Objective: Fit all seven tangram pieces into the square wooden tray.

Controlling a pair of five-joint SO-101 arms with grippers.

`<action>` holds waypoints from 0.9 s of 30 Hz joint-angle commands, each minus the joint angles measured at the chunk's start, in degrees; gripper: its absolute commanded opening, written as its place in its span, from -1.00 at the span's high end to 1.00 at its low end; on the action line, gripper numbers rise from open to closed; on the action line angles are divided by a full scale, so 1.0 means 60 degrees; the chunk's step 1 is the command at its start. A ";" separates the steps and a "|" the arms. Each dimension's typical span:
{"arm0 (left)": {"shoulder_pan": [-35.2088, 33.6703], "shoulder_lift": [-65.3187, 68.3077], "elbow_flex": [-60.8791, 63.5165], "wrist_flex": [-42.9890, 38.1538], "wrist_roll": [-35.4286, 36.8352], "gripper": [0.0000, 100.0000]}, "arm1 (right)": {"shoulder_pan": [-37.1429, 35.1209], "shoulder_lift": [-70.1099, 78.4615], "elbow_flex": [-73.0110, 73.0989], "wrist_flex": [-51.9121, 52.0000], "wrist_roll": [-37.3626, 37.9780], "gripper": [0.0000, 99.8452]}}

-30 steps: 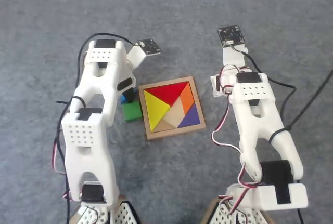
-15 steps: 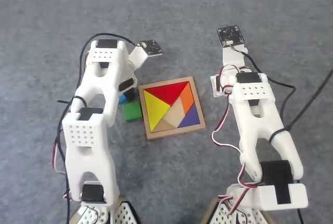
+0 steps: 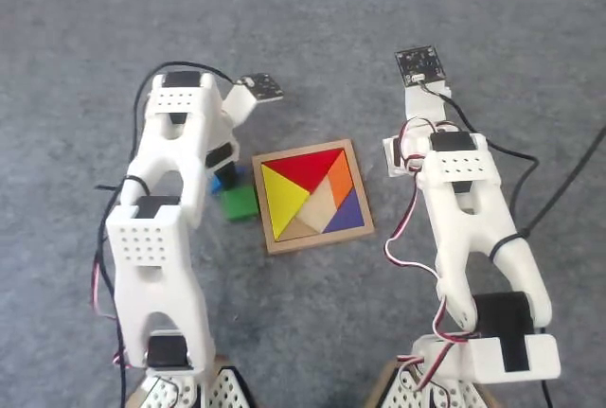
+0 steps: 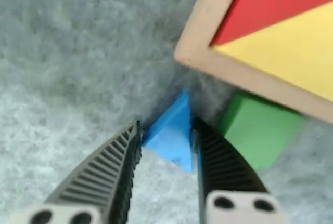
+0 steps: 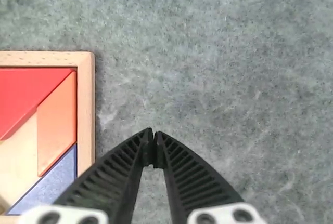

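The square wooden tray (image 3: pixel 275 243) lies between the two arms and holds several pieces, among them a red triangle (image 3: pixel 308 169) and a yellow triangle (image 3: pixel 279 195). A blue triangle (image 4: pixel 171 133) rests on the carpet just off the tray's left corner, and my left gripper (image 4: pixel 166 129) is partly open around it, one finger on each side. A green piece (image 4: pixel 260 130) sits against the tray's left rim (image 4: pixel 208 42), right beside the blue one. My right gripper (image 5: pixel 153 136) is shut and holds nothing, low over bare carpet just outside the tray's right rim (image 5: pixel 86 104).
Grey carpet (image 3: pixel 85 67) covers the whole table. The left arm (image 3: pixel 175 162) stretches along the tray's left side, and the right arm (image 3: pixel 459 181) along its right side. Cables run along both arms.
My left arm has shifted slightly to the left, away from the tray, and the blue triangle has moved with it. The green piece, the tray and the right arm are unchanged.
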 commanded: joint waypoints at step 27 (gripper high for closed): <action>0.0249 -0.0029 -0.0315 -0.0176 -0.0498 0.55 | -0.0081 -0.0549 -0.0147 0.0022 0.0117 0.98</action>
